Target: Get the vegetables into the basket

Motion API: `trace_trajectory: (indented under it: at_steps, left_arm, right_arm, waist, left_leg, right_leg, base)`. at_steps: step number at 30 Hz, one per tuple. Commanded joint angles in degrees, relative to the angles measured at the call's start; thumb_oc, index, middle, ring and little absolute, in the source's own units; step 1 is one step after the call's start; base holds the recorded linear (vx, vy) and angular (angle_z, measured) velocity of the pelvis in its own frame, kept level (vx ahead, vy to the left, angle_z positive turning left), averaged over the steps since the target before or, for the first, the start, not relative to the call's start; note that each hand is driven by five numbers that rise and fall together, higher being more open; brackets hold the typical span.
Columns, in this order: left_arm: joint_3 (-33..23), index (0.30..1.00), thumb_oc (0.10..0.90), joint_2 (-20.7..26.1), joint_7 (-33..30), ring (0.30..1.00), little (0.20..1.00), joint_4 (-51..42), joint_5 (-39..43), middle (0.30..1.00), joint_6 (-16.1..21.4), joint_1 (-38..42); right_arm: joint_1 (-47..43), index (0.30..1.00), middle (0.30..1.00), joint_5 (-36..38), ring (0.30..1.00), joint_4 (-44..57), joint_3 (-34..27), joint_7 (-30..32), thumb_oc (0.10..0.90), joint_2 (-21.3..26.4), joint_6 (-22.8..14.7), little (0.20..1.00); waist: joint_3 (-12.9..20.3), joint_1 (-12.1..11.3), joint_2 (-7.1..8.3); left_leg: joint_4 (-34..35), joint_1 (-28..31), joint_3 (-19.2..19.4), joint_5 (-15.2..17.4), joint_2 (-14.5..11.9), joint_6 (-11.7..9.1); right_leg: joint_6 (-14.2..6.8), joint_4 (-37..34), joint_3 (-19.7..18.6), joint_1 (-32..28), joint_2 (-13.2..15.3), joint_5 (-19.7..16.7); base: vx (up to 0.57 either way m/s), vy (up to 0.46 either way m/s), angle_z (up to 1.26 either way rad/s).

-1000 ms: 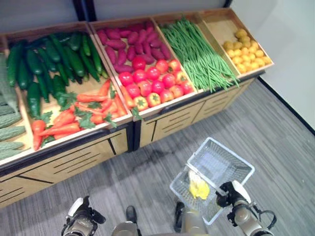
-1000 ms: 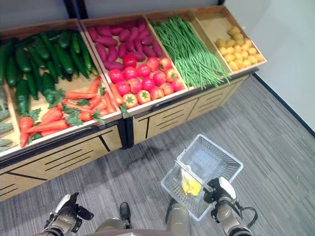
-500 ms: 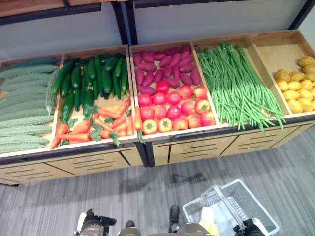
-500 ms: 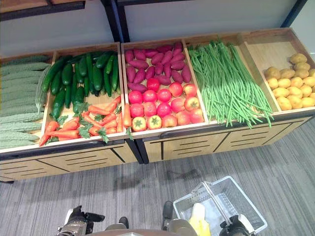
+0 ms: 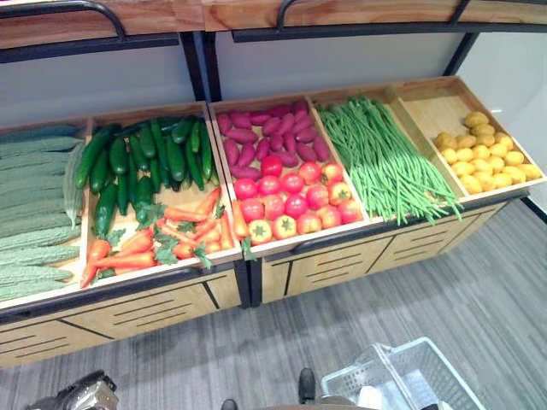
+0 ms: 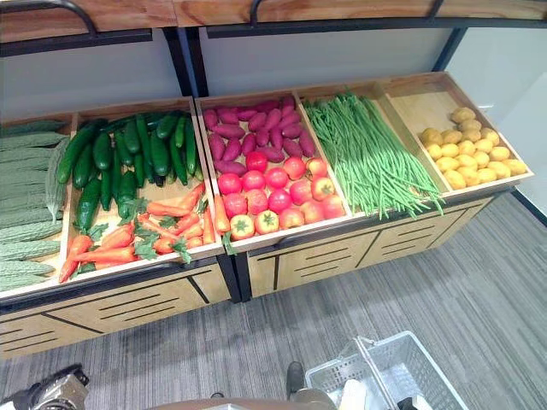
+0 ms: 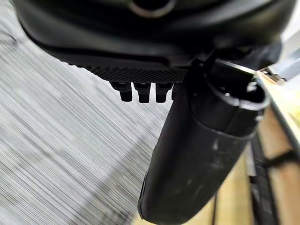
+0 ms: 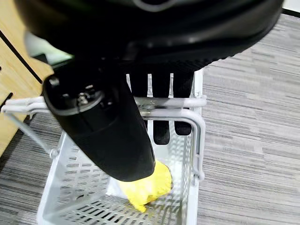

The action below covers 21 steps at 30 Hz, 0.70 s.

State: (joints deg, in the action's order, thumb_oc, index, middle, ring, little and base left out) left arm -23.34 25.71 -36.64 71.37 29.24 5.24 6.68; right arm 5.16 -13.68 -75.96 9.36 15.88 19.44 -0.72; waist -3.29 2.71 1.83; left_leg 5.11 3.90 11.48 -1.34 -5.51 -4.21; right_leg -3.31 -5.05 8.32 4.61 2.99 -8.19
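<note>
The right hand (image 8: 140, 93) has its fingers curled round the handle of the white wire basket (image 6: 427, 363), a yellow vegetable (image 8: 147, 185) already inside. The red tomatoes (image 5: 286, 201) in the wooden display's middle bin look smooth and rollable, best cupped whole. The left hand (image 7: 187, 140) hangs wide open, holding nothing.

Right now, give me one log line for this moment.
right hand: curled round basket handle | basket: one yellow item inside | left hand: holds nothing, fingers wide open | stand: stocked

empty left hand (image 7: 197, 154) above grey floor (image 7: 56, 140)

The white basket (image 6: 402, 367) is cut off by the bottom edge; the yellow item (image 8: 150, 185) sits half-hidden behind the robot hand (image 8: 108, 126).
</note>
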Motion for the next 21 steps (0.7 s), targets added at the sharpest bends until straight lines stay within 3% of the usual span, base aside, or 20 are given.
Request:
trace_trajectory:
  at_steps: [1,8,10,13,21]
  left_arm:
    - [-3.9,1.0,0.9,7.5,-8.0,1.0,1.0,-1.2,0.4,1.0,5.8,2.4]
    - [-7.2,1.0,0.9,11.4,-14.4,1.0,1.0,-9.9,-1.9,1.0,8.1,1.5]
    - [-6.7,1.0,0.9,13.4,-18.4,1.0,1.0,-19.1,-8.9,1.0,7.0,0.9]
    - [-5.5,1.0,0.9,14.2,-20.5,1.0,1.0,-25.2,-14.9,1.0,5.2,1.0]
    - [-1.1,1.0,0.9,15.7,-19.6,1.0,1.0,-38.2,-29.1,1.0,1.8,1.0]
  right_arm:
    - [-3.1,0.3,0.3,-0.9,0.3,-1.3,0.6,2.4,0.4,2.2,0.2,0.3]
    - [-2.2,0.3,0.3,-0.9,0.3,-1.9,0.9,2.5,0.4,1.3,-0.1,0.3]
    - [-2.1,0.3,0.3,-0.6,0.3,-2.3,0.6,2.8,0.4,0.8,-0.7,0.3]
    - [-1.9,0.3,0.3,-0.3,0.3,-2.1,0.3,2.8,0.4,0.6,-1.3,0.3]
    - [-2.1,0.3,0.3,-0.2,0.3,-1.0,-0.7,3.3,0.4,1.4,-2.5,0.3]
  waist:
    - [-1.5,0.4,2.36]
    - [-0.9,0.1,2.48]
    - [-0.6,-0.2,2.49]
    - [-0.4,-0.1,2.71]
    - [-0.2,-0.2,2.9]
  left_leg:
    - [-0.1,0.9,-2.1,0.3,-1.8,-2.3]
    - [-0.1,1.2,-2.0,0.5,-1.8,-2.5]
    - [-0.1,1.1,-2.4,0.3,-1.9,-2.6]
    - [-0.1,1.0,-2.6,0.2,-2.0,-2.8]
    - [-0.1,0.7,-3.0,0.0,-2.2,-3.0]
  right_leg:
    - [-7.5,1.3,-0.3,-2.0,6.4,0.8]
    - [-7.7,0.8,-0.3,-2.6,6.4,0.8]
    - [-7.7,0.7,0.0,-2.7,6.3,0.8]
    - [-7.7,0.6,0.2,-2.9,6.3,0.9]
    - [-7.6,0.5,0.5,-3.1,6.2,1.0]
  base:
    - [0.0,0.0,0.0]
    - [0.0,-0.002,0.0]
    - [-0.01,-0.025,0.04]
    - [-0.02,-0.03,0.07]
    - [0.0,-0.005,0.01]
